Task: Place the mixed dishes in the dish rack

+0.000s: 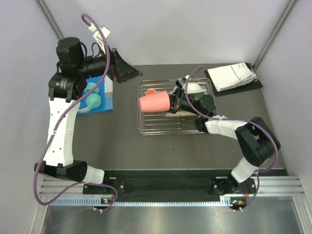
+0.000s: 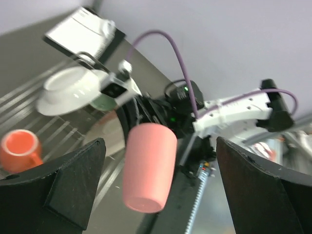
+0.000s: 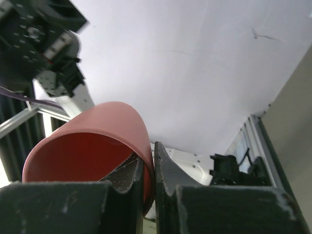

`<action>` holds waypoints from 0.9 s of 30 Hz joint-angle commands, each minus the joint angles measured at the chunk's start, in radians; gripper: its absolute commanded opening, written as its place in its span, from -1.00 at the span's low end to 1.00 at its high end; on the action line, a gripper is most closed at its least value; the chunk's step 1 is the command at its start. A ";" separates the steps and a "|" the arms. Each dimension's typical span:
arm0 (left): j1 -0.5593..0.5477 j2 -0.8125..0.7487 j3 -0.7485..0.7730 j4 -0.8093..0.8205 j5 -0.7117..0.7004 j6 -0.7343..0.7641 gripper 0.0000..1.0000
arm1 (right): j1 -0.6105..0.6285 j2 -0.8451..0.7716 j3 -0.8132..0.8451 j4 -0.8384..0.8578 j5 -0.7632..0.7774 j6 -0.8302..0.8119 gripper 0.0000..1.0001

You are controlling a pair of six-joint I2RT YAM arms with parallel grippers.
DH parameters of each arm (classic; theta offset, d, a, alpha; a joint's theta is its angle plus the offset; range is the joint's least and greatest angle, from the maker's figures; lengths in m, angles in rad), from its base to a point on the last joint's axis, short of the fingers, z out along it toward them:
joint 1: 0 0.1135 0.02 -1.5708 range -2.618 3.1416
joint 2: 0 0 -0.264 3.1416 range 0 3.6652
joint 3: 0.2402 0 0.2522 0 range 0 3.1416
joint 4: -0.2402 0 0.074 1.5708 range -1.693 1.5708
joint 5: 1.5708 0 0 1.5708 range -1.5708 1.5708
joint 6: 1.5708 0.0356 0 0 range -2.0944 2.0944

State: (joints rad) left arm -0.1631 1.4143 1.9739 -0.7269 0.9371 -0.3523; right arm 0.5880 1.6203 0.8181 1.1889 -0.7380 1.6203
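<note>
One step in hand (top view): judged to be passing the pink cup to the left gripper.
Cup position: on its side above the rack's left half, just beside the orange mug. It is well clear of the bars.
Advice: hold its free base end out to the left gripper. Release only once the left gripper holds it, since a cup let go early may fall.
Right arm pose: elbow folded at the right of the counter, forearm reaching left across the rack. The right gripper is closed on the cup's rim end.
Left arm pose: raised at the far left. The left gripper is well apart from the rack and carries nothing.
Left wrist view, cup: tilted, base end toward the camera, with the mug and bowl lying in the rack behind it.
Left wrist view, left gripper: fingers spread wide, nothing between them.
Right wrist view, grip: fingers pinch the cup's wall at the rim, one inside and one outside. The hold is narrow, so a slow handover is advised.
</note>
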 commanded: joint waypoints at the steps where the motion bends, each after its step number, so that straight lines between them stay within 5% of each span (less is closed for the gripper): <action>1: 0.014 -0.046 -0.082 0.139 0.224 -0.139 0.98 | -0.008 0.030 0.157 0.521 0.038 0.124 -1.00; 10: 0.014 -0.164 -0.337 0.176 0.160 -0.054 0.98 | 0.006 0.180 0.294 0.511 0.089 0.156 -1.00; 27: 0.004 -0.196 -0.477 0.284 0.123 -0.082 0.98 | 0.068 0.256 0.434 0.460 0.124 0.138 -1.00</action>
State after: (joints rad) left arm -0.1482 1.2514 1.5131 -0.5335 1.0401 -0.4168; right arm 0.6296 1.8721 1.1744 1.3090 -0.6525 1.7741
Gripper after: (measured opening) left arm 0.991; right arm 0.055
